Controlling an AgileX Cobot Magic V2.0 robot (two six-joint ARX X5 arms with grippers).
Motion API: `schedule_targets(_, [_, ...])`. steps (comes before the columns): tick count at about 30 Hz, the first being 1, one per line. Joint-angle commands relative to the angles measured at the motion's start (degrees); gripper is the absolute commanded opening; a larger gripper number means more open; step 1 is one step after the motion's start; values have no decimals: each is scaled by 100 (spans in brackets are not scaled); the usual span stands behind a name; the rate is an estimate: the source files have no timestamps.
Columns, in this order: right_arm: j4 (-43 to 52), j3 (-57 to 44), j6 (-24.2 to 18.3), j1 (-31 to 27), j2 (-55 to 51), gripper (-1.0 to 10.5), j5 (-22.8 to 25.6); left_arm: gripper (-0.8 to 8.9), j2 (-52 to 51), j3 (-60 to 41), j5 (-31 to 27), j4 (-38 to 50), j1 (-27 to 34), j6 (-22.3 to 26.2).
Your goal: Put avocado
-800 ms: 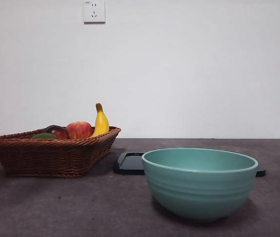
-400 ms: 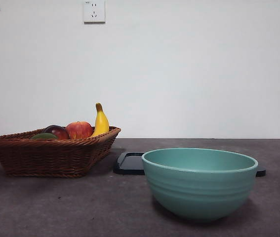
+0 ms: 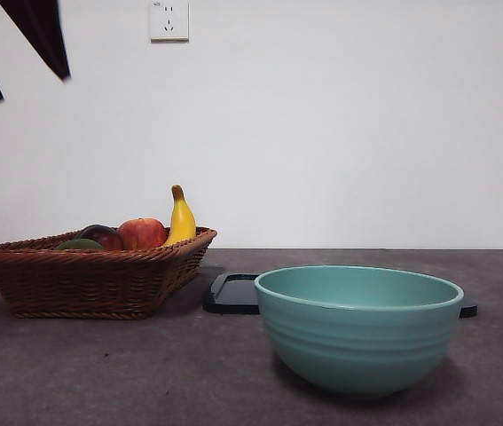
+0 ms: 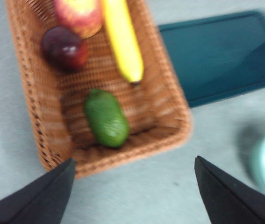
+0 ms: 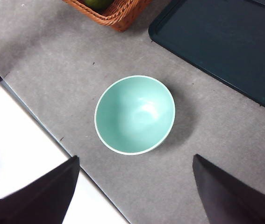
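Jaws of our left gripper (image 4: 132, 186) stand wide apart and hold nothing, hanging high above the wicker basket (image 4: 34, 116); in the front view its two black tips show at the top left corner. Below it the avocado (image 4: 106, 118) lies in the basket, near the end of the banana (image 4: 122, 42), apart from the maroon fruit (image 4: 64, 48) and red apple (image 4: 79, 15). Our right gripper (image 5: 134, 189) waits, equally spread and empty, over the teal bowl (image 5: 135, 115), beside the dark tray (image 5: 225, 42).
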Motion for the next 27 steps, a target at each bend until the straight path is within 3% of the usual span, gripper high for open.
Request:
schedule_targets(1, [52, 114, 66, 31, 46, 388, -17, 405, 487, 243, -236, 184, -146, -37])
schedule_targets(10, [52, 114, 87, 31, 46, 388, -17, 405, 1543, 245, -737, 745, -328, -177])
schedule_targets(27, [55, 114, 90, 31, 46, 388, -17, 405, 2629, 245, -1126, 1036, -358, -181])
